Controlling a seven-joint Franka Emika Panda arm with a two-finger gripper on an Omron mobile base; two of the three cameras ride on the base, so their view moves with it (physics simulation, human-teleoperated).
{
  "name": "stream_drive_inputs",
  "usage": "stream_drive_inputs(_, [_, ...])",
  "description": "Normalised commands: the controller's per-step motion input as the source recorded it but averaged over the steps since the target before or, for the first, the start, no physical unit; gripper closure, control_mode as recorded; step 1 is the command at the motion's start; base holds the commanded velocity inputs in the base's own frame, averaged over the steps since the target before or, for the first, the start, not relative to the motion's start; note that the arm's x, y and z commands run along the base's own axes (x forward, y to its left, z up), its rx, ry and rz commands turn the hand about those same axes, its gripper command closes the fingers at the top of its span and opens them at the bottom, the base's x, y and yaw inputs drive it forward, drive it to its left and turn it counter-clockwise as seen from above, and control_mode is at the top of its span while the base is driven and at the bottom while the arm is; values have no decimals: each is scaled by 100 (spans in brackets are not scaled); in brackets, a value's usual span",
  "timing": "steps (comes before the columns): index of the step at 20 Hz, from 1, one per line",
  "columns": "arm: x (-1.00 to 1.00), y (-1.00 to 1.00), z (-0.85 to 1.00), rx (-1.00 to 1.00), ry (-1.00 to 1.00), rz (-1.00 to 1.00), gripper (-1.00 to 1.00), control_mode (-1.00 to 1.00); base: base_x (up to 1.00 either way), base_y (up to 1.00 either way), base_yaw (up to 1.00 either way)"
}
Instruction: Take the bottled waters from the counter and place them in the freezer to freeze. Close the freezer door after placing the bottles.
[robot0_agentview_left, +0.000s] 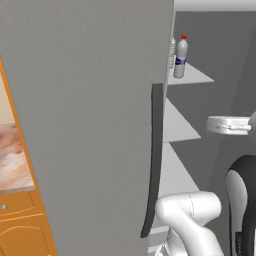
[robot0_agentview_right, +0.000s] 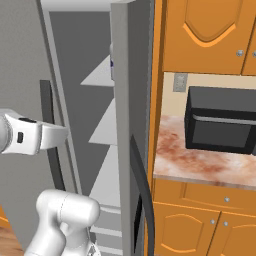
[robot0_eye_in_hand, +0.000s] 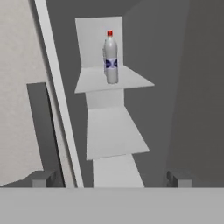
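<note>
Red-capped bottle stands on a white upper shelf inside the freezer, well ahead of the claw and higher than it in hand view. Nothing sits between the finger tips; they stand wide apart at the bottom corners of that view, so the claw is open and empty. Two more white shelves step down btw the bottle's shelf and the claw.

Bottle is upright, long axis vertical, cap up, blue-white label around its middle. A 2nd bottle looks to stand right behind it: hand view shows a sliver of clear plastic at its left side, and in left base view another bottle shows just beside the red-capped one, partly cut off by the door edge. Can't tell its cap colour.

Left base view: neighbouring door is a big grey panel w/ a long dark vertical handle, shut, freezer interior visible to its right. Claw body reaches in from the right edge at about mid-shelf height, below the bottles.

Right base view: freezer's grey door stands open, and the bench w/ black microwave on it lies off to the right, over orange cabinets.
</note>
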Motion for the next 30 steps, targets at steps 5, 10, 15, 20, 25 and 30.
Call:
stream_drive_inputs(5, [-31, 20, -41, 5, 14, 3, -100, -100, 0, 0, 0])
stream_drive_inputs(10, [-30, 14, -26, 7, 12, 7, -100, -100, 0, 0, 0])
stream_drive_inputs(15, [-7, 3, -36, 1, 15, 6, -100, -100, 0, 0, 0])
stream_drive_inputs(20, [0, 0, -6, 0, 4, 1, -100, -100, 0, 0, 0])
stream_drive_inputs(25, [0, 0, 0, 0, 0, 0, -100, -100, 0, 0, 0])
stream_drive_inputs(30, [-9, 0, 0, 0, 0, 0, -100, -100, 0, 0, 0])
